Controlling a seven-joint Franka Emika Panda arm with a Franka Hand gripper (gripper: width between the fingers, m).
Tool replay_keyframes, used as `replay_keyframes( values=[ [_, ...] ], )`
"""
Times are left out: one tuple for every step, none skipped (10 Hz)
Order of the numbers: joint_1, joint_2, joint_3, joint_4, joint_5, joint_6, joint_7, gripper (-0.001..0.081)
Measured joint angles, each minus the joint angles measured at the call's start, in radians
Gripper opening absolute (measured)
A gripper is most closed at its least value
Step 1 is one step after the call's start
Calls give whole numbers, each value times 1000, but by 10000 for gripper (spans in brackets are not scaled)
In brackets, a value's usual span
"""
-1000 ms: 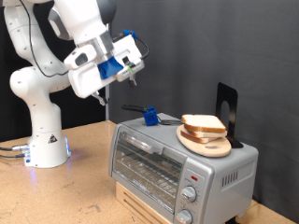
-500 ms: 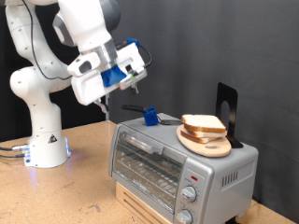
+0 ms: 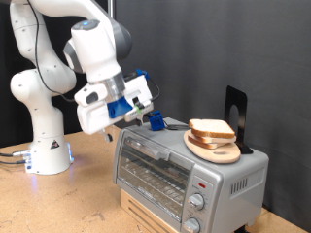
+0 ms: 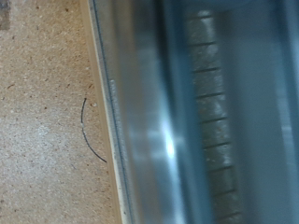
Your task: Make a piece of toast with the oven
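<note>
My pincer [image 3: 115, 134], fully open, has dropped to the small silver-grey toaster oven [image 3: 190, 167], its glass door shut, pale bread slice [image 3: 212, 129] waiting on top.

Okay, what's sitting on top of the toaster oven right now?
On the oven sits a round wooden plate carrying two bread slices, beside a blue-handled tool and a black stand. The slices hide part of the plate. The gripper hangs nearby.

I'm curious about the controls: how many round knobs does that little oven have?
2. Both sit on the oven's front panel at the exterior view's right of the glass door: the upper knob and the lower knob, at the picture's bottom edge. More may lie out of frame.
</note>
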Motion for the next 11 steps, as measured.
replay_keyframes(
  values=[
    [0, 16, 0, -8, 5, 24, 0, 808],
    [0, 29, 0, -15, 7, 43, 0, 808],
    [-2, 42, 0, -22, 7, 61, 0, 808],
    [-5, 46, -1, -24, 5, 68, 1, 808],
    [-15, 45, -1, -25, -5, 68, 5, 808],
    [-32, 42, -1, -26, -30, 67, 19, 808],
    [-53, 40, -2, -27, -62, 66, 38, 808],
    [-78, 40, -3, -29, -91, 66, 52, 808],
    [-97, 45, -9, -29, -106, 66, 57, 808],
    [-112, 51, -14, -29, -114, 65, 57, 808],
    [-128, 58, -17, -28, -124, 62, 57, 808]
  ],
)
